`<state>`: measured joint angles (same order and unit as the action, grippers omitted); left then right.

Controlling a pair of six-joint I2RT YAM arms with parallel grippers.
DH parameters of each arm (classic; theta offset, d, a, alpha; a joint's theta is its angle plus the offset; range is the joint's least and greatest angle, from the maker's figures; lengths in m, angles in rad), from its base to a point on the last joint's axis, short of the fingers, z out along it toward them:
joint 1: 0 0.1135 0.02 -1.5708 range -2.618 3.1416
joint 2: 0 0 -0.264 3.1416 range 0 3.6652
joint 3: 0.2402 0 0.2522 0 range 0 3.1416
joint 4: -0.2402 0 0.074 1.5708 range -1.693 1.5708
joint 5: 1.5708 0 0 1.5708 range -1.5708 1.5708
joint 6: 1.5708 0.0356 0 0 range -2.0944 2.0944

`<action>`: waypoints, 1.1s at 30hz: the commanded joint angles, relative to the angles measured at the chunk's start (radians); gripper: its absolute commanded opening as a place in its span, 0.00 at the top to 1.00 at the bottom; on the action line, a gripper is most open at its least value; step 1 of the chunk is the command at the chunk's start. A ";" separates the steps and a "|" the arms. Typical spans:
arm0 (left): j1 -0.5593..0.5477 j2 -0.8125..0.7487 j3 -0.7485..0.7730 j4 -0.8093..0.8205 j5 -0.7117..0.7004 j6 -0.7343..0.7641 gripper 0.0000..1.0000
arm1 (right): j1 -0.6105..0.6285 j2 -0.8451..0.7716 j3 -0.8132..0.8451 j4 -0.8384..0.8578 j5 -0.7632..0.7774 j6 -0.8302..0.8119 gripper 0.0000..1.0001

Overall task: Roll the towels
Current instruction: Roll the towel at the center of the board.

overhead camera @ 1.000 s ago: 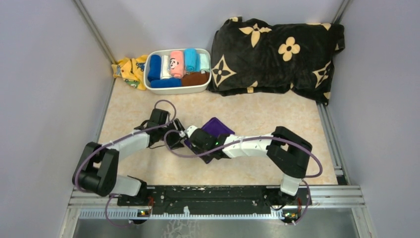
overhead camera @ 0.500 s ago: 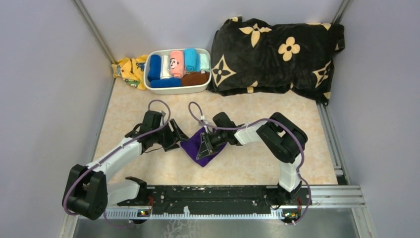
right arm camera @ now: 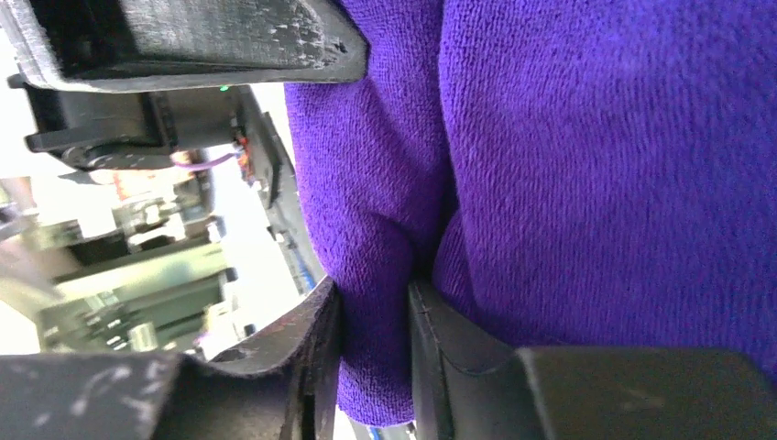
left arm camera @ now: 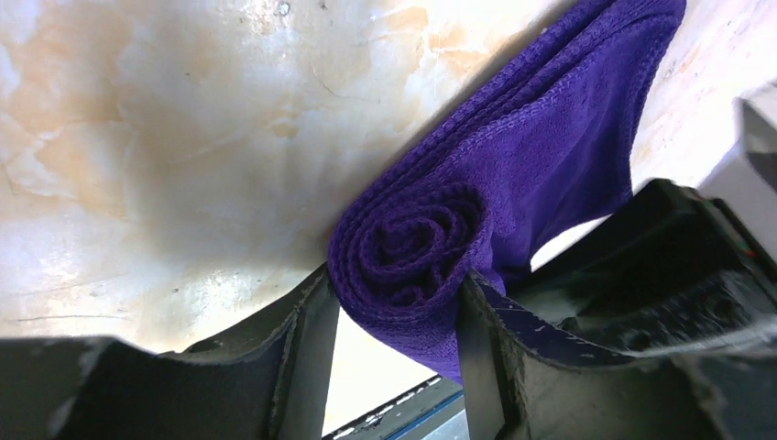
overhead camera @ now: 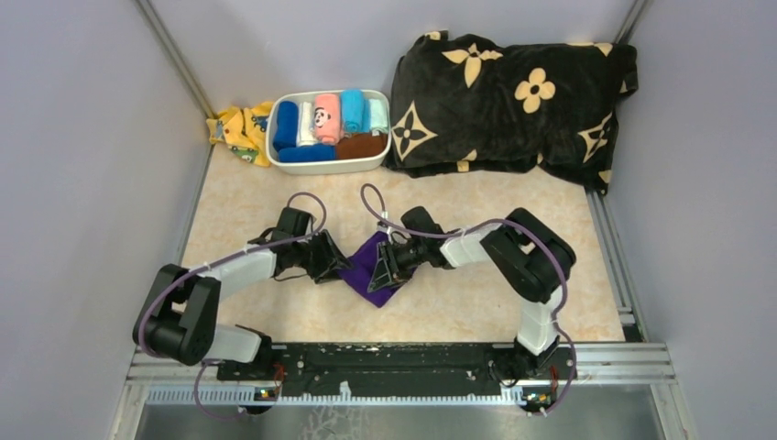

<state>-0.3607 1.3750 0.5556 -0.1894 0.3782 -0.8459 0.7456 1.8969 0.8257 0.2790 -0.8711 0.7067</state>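
Note:
The purple towel (overhead camera: 371, 266) lies partly rolled on the beige tabletop, between my two grippers. My left gripper (overhead camera: 332, 261) is at its left end. In the left wrist view the left gripper (left arm camera: 394, 298) clasps the rolled spiral end of the purple towel (left arm camera: 417, 243). My right gripper (overhead camera: 391, 264) is at its right side. In the right wrist view the right gripper (right arm camera: 376, 316) pinches a fold of the purple towel (right arm camera: 586, 165). The pink panda towel (overhead camera: 324, 117) sits rolled in the white bin (overhead camera: 366, 165).
The white bin at the back holds several other rolled cloths. A yellow patterned cloth (overhead camera: 236, 131) lies to its left. A big black blanket with tan flowers (overhead camera: 513, 101) fills the back right. Walls close in on both sides.
The right arm has turned and holds the towel from the right. The left gripper has closed on the towel's rolled end. The towel looks narrower.

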 commanded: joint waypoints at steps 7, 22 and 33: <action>-0.005 0.070 0.003 0.009 -0.040 0.018 0.47 | 0.192 -0.354 0.134 -0.485 0.683 -0.351 0.53; -0.005 0.076 0.004 -0.003 -0.049 0.024 0.43 | 0.555 -0.156 0.305 -0.640 1.296 -0.539 0.51; -0.005 0.097 0.029 0.005 -0.054 0.048 0.39 | 0.549 -0.050 0.252 -0.668 1.348 -0.554 0.54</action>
<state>-0.3641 1.4300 0.5789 -0.1570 0.3958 -0.8467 1.3090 1.8130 1.1015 -0.3218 0.4530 0.1638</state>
